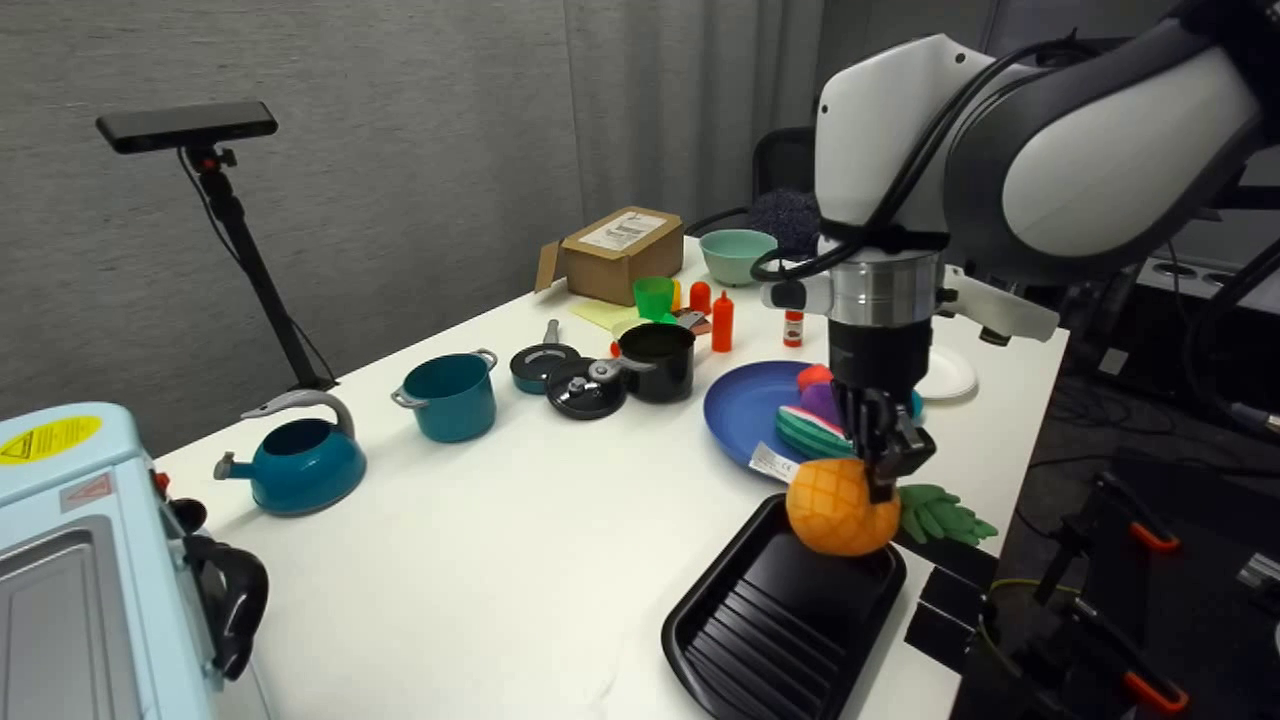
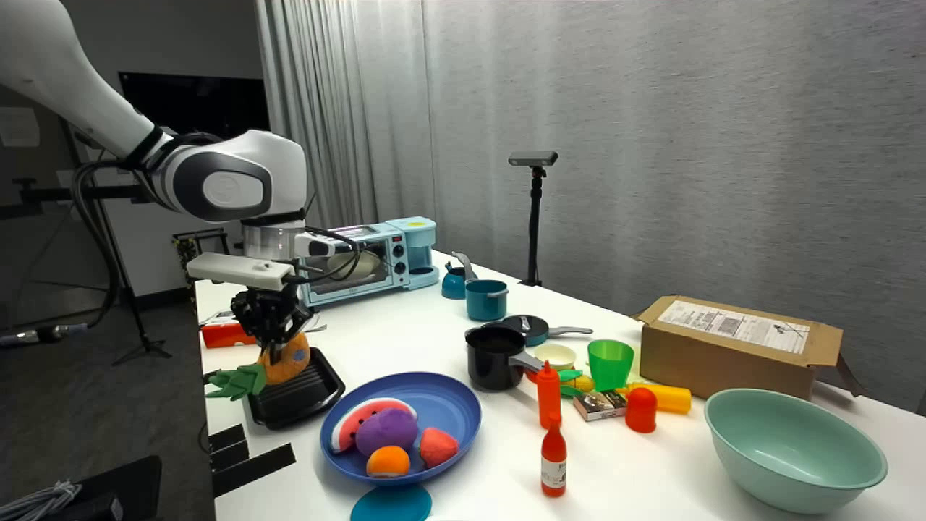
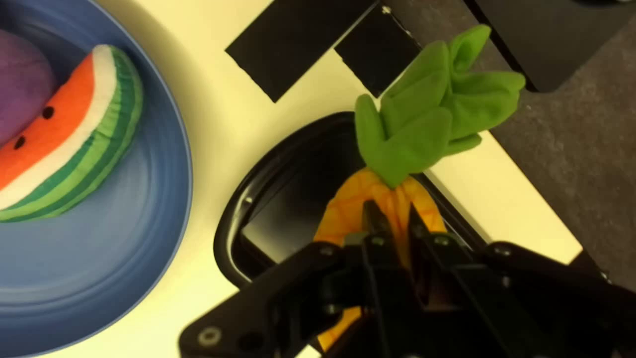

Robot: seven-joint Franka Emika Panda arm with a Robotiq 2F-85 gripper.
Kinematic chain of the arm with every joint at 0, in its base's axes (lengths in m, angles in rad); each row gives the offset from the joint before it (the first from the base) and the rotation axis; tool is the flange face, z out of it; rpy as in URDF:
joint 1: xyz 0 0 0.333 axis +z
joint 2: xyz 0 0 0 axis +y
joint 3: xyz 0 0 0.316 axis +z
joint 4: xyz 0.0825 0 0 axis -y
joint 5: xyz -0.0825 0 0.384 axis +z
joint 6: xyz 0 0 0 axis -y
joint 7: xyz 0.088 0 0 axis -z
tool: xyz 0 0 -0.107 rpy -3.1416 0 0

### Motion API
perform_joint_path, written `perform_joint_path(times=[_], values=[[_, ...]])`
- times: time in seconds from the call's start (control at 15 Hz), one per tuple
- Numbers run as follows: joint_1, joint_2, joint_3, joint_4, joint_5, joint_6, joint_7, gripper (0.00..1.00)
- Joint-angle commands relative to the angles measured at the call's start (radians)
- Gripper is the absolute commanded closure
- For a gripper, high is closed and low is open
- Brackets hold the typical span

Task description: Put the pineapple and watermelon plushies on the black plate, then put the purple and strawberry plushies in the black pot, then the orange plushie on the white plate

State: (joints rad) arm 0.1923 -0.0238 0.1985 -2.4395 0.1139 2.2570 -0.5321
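Note:
My gripper (image 3: 392,214) is shut on the orange body of the pineapple plushie (image 1: 835,520). Its green leaves (image 3: 427,114) point past the table edge. It is over one end of the ribbed black plate (image 2: 296,394); I cannot tell whether it touches. The watermelon plushie (image 2: 372,420), purple plushie (image 2: 391,433), strawberry plushie (image 2: 437,447) and orange plushie (image 2: 388,463) lie on the blue plate (image 2: 448,398). In the wrist view the watermelon (image 3: 89,134) and part of the purple plushie (image 3: 20,84) show. The black pot (image 1: 660,365) stands upright. The white plate (image 1: 945,375) is partly hidden behind the arm.
A teal pot (image 1: 455,400), kettle (image 1: 308,470) and black lid (image 1: 587,390) stand along the far side. Red bottles (image 2: 548,394), a green cup (image 2: 610,364), a cardboard box (image 2: 731,347) and a mint bowl (image 2: 796,449) are beyond the blue plate. A toaster oven (image 2: 362,264) stands at one end.

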Motion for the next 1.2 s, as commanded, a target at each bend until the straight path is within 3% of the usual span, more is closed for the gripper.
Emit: perform_joint_path(times=[0.0, 0.4, 0.47, 0.53, 1.0, 1.13], values=[[0.002, 0.029, -0.002, -0.020, -0.080, 0.070, -0.043, 0.97], [-0.002, 0.052, 0.002, -0.048, -0.067, 0.215, 0.005, 0.97], [-0.001, 0.060, 0.003, -0.042, -0.075, 0.201, 0.015, 0.75], [-0.002, 0.065, 0.002, -0.042, -0.085, 0.205, 0.027, 0.63], [-0.020, 0.059, -0.010, 0.004, -0.047, 0.207, 0.100, 0.10], [-0.031, 0.050, -0.025, 0.028, -0.064, 0.215, 0.162, 0.00]])
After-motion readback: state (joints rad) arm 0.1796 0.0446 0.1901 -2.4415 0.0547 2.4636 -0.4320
